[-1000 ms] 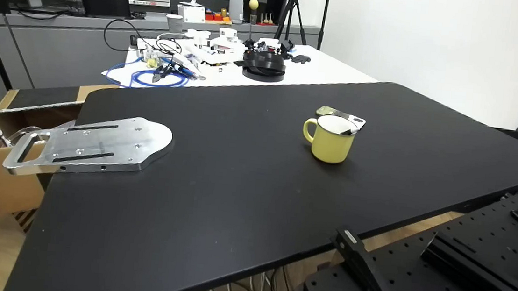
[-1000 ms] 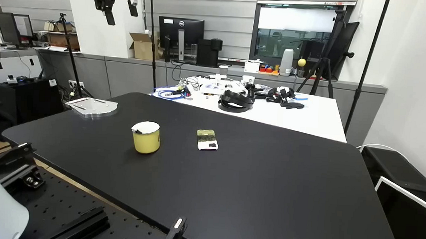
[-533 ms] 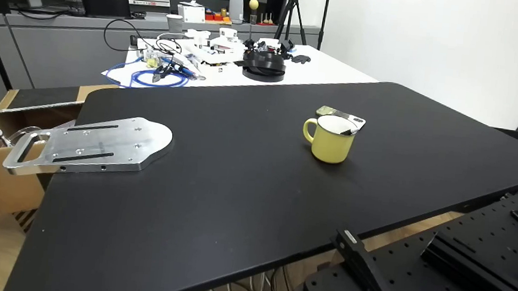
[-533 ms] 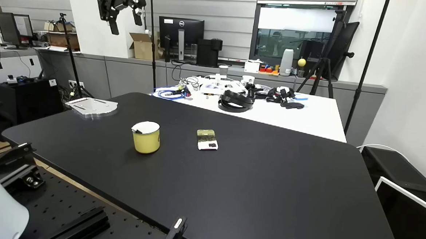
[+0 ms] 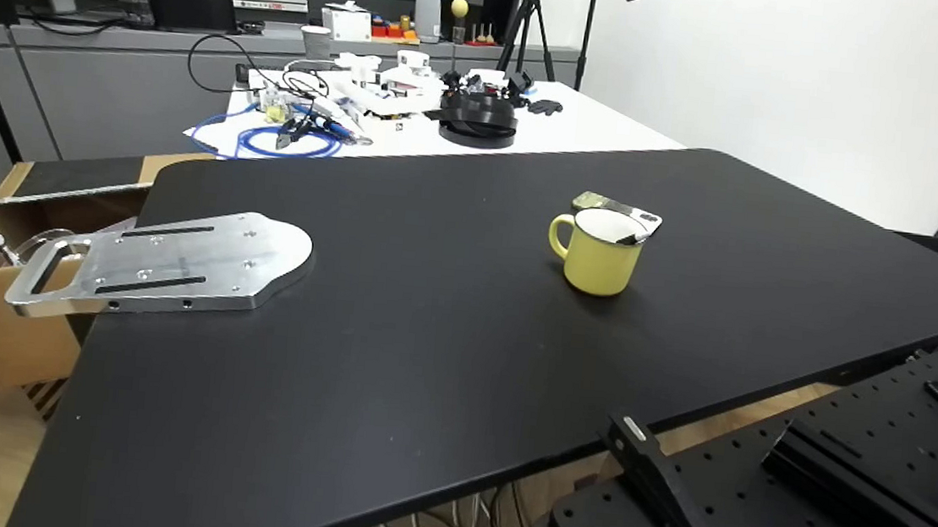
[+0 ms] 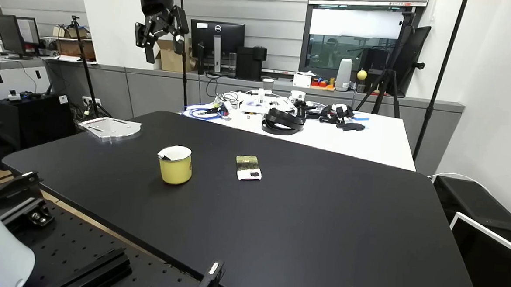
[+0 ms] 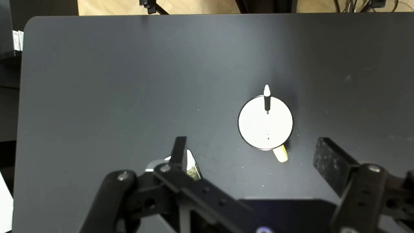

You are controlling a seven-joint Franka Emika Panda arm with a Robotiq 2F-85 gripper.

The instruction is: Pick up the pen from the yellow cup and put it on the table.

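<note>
The yellow cup [image 5: 596, 264] stands upright on the black table [image 5: 393, 359]; it also shows in an exterior view [image 6: 176, 171] and in the wrist view from above [image 7: 258, 129]. The pen [image 7: 267, 98], black with a white end, leans in the cup and pokes past its rim. Its dark part shows at the rim in both exterior views [image 5: 628, 239] [image 6: 164, 158]. My gripper [image 6: 164, 51] is high above the table, apart from the cup. In the wrist view its fingers [image 7: 250, 152] are wide apart with nothing between them; the cup lies far below.
A flat camouflage-and-white phone-like object [image 6: 248, 168] lies near the cup, partly behind a finger in the wrist view [image 7: 193, 170]. A silver metal plate [image 5: 181, 259] overhangs the table's edge. A cluttered white table [image 6: 369, 143] stands behind. A black perforated base [image 5: 805, 497] adjoins the near edge.
My gripper has come down and to the right in an exterior view, and more of the arm shows. A dark gripper part now shows at another exterior view's top edge. Cup and pen are unmoved.
</note>
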